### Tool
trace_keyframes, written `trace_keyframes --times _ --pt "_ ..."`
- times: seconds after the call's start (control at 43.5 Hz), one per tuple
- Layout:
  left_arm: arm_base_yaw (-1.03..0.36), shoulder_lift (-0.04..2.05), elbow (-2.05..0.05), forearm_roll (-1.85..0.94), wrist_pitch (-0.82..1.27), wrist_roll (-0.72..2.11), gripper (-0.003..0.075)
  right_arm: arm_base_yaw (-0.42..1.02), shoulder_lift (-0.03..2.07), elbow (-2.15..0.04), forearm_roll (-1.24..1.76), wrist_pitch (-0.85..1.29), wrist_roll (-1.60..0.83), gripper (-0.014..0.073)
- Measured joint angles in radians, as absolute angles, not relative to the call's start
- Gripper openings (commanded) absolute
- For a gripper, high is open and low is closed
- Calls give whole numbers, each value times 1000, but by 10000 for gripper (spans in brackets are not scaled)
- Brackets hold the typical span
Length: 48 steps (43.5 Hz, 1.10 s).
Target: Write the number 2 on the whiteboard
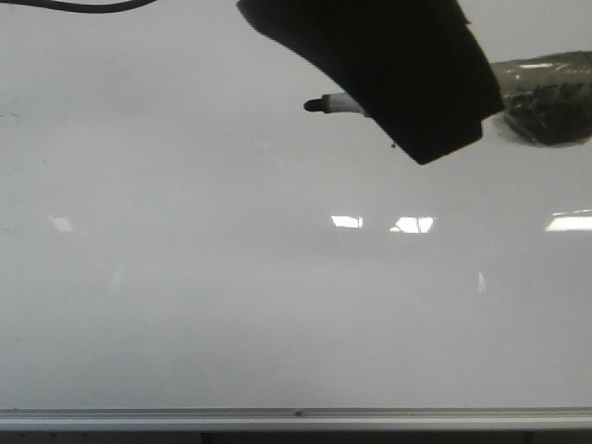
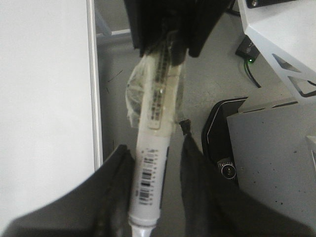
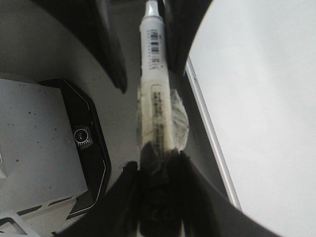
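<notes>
Whiteboard (image 1: 231, 305): a very large glossy white-grey board fills nearly the whole front view, with a thin silver rail (image 1: 296, 418) along its bottom edge and bright light reflections on its surface.
Number 2: no drawn digit can be seen on the board.
Left gripper (image 2: 155, 177): its two dark fingers (image 2: 116, 192) stand apart on either side of the marker's barcoded barrel; whether they touch it cannot be told.
Right gripper (image 3: 159, 190): its jaws are clamped on the tape-wrapped back end of the marker.
Marker (image 1: 338, 104): a white pen with a dark tip, lying level in the front view, tip pointing left, in front of the board's upper part; its body is hidden behind a dark gripper part.
</notes>
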<state>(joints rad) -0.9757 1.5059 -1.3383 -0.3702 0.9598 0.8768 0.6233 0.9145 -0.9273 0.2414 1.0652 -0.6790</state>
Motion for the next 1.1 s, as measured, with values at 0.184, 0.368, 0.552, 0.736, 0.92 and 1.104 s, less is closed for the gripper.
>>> trace_keyframes --times 0.184,0.368,0.552,0.736,0.92,1.104 --pt "-976 1506 -1338 -363 961 888 0 623 915 -927 241 1065 -689 156" --pt "-978 1506 -1341 -309 963 831 0 623 912 -936 236 1072 -677 518" --pt "-937 1501 -1372 -78 967 556 0 603 845 -969 154 1123 -534 549" --pt "-805 1411 -1378 52 969 274 0 544 756 -973 67 1145 -329 549" --pt "-632 1254 -1297 80 953 188 0 521 726 -973 55 1152 -228 549" --pt "-414 1102 -1137 82 877 132 0 521 726 -973 55 1152 -215 549"
